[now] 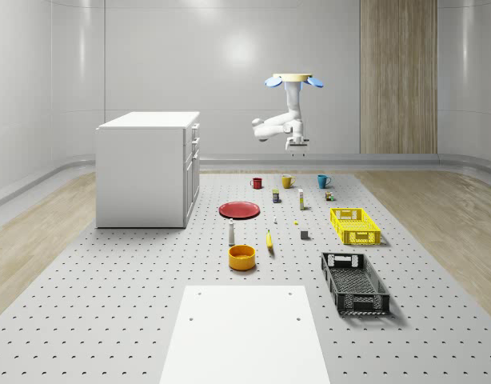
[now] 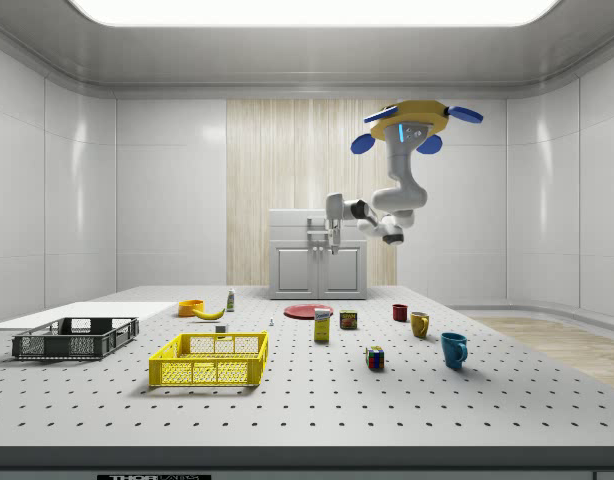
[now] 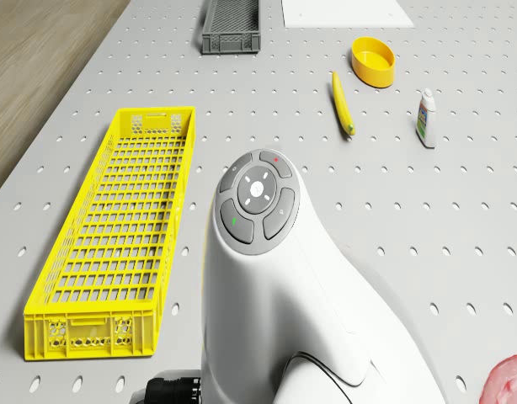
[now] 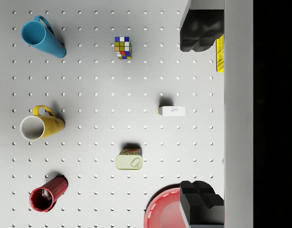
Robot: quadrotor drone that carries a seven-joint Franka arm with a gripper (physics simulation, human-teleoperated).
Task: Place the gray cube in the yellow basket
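While I hover high above the mugs, the gripper (image 4: 201, 116) hangs wide open and empty; the gray cube (image 1: 305, 234) sits beside the yellow basket (image 1: 355, 226), so descending here risks striking clutter.

Looking straight down on a pale perforated table (image 4: 89, 85) from high above. Two black fingers (image 4: 199, 31) of the tool (image 4: 201, 116) at one edge, set wide apart with nothing between them. Directly beneath the gap, a small white box (image 4: 172, 110) standing upright. Further out from the tool, a flat tin (image 4: 129, 160) and a multicoloured puzzle cube (image 4: 122, 47). Furthest away, a row of three mugs: blue mug (image 4: 41, 38), yellow mug (image 4: 39, 125), dark red mug (image 4: 47, 194), all seen from above. Red plate (image 4: 162, 211) partly tucked behind one finger; a sliver of yellow basket (image 4: 220, 52) beside the other.
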